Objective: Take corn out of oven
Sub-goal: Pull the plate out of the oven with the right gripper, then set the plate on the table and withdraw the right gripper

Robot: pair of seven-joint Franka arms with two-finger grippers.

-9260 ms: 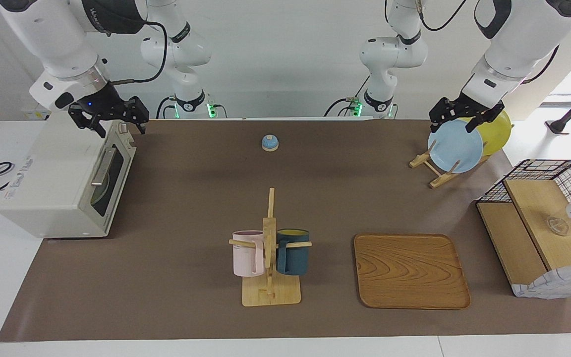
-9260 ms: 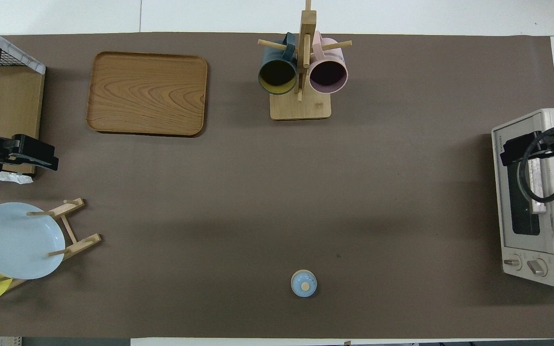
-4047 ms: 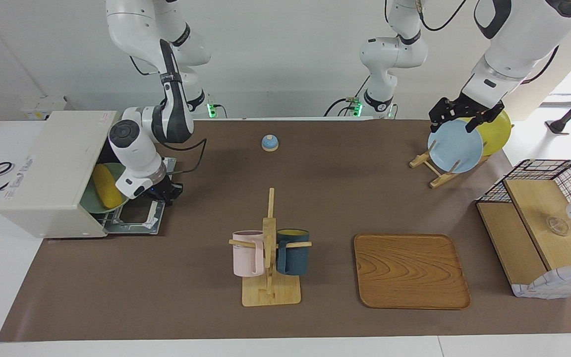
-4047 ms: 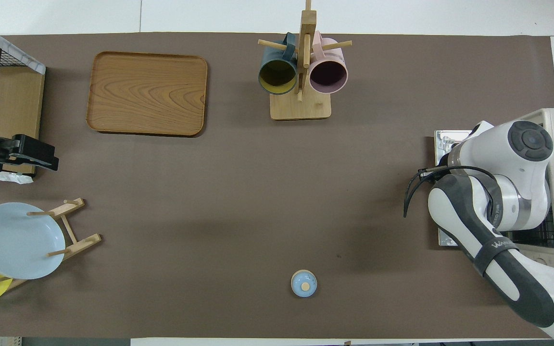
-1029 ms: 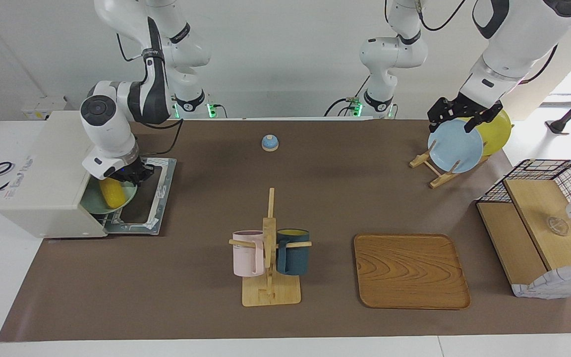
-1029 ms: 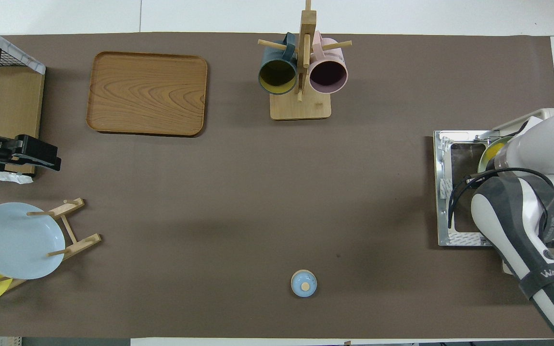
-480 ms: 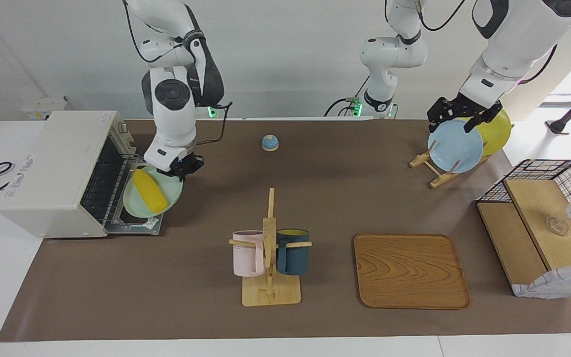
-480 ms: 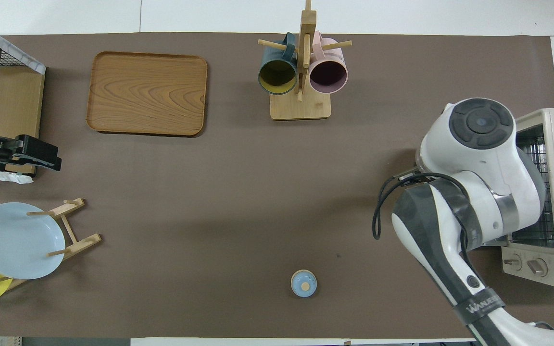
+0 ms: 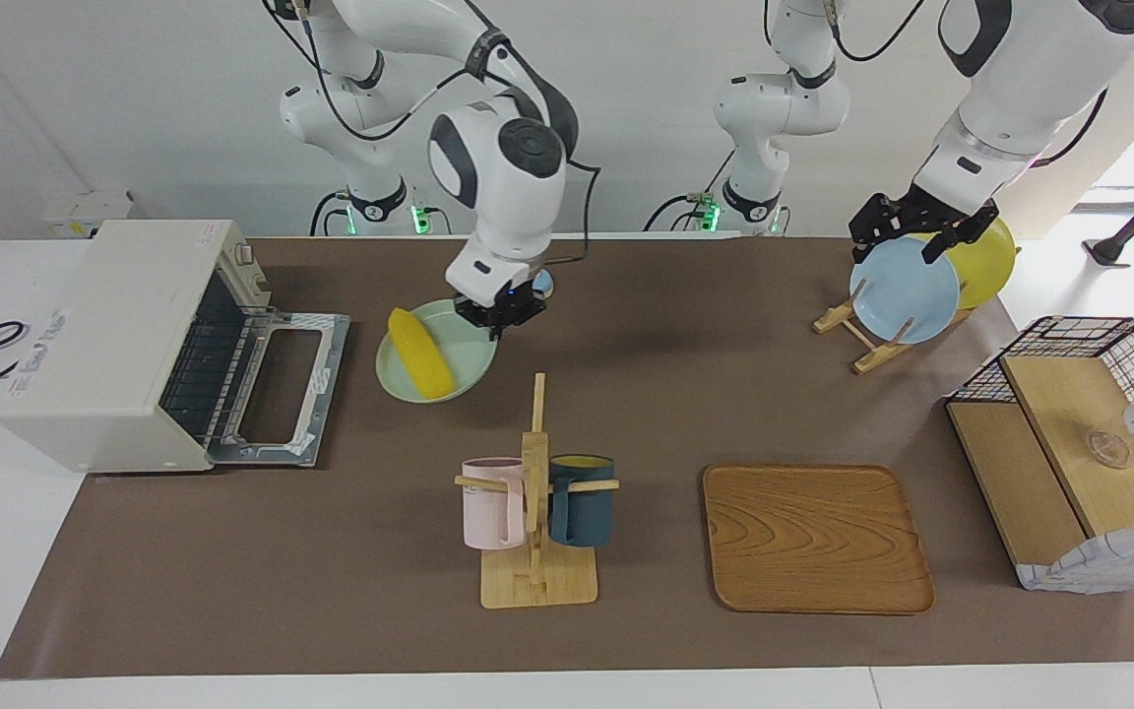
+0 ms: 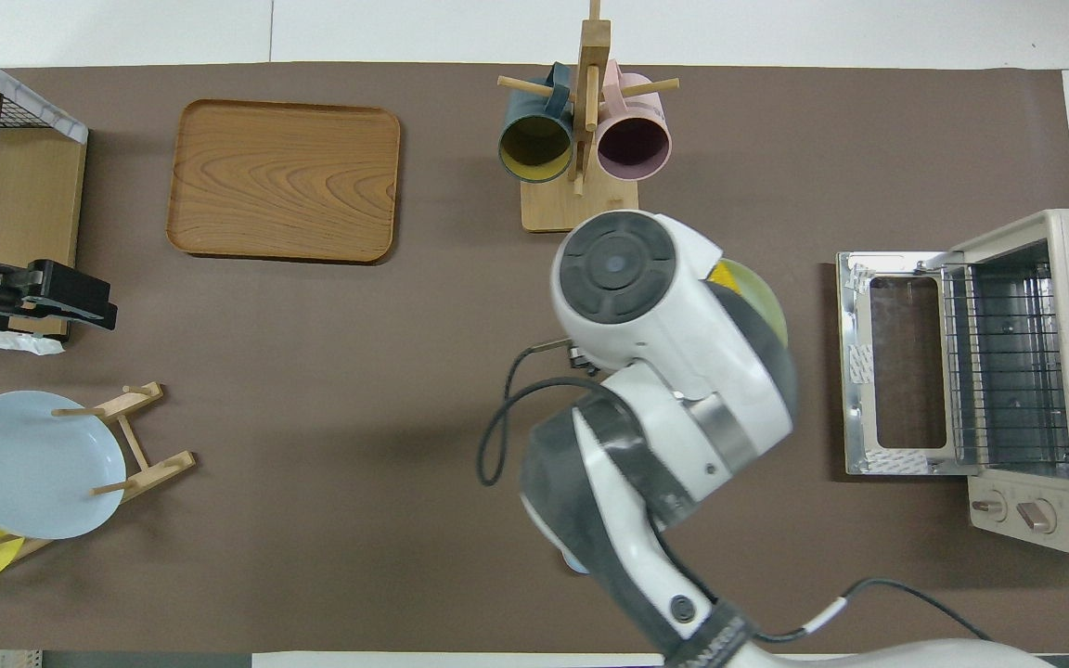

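The yellow corn [image 9: 419, 366] lies on a pale green plate [image 9: 464, 366]. My right gripper [image 9: 500, 313] is shut on that plate's rim and holds it tilted above the mat, between the oven [image 9: 114, 345] and the mug rack. The off-white oven stands at the right arm's end with its door [image 9: 282, 389] dropped open and its wire shelf bare. In the overhead view the right arm covers most of the plate [image 10: 771, 311], and only a sliver of corn [image 10: 729, 276] shows. My left gripper [image 9: 912, 236] waits open, up in the air at the left arm's end.
A wooden mug rack [image 9: 535, 492] with a pink and a dark blue mug stands mid-table, a wooden tray [image 9: 813, 537] beside it. A small rack holds a blue plate [image 9: 904, 292] and a yellow plate [image 9: 985, 261]. A wire-and-wood basket [image 9: 1079, 443] sits at the left arm's end.
The right arm has carried the plate with the corn away from the oven's open door toward the middle of the table. The left arm has not moved.
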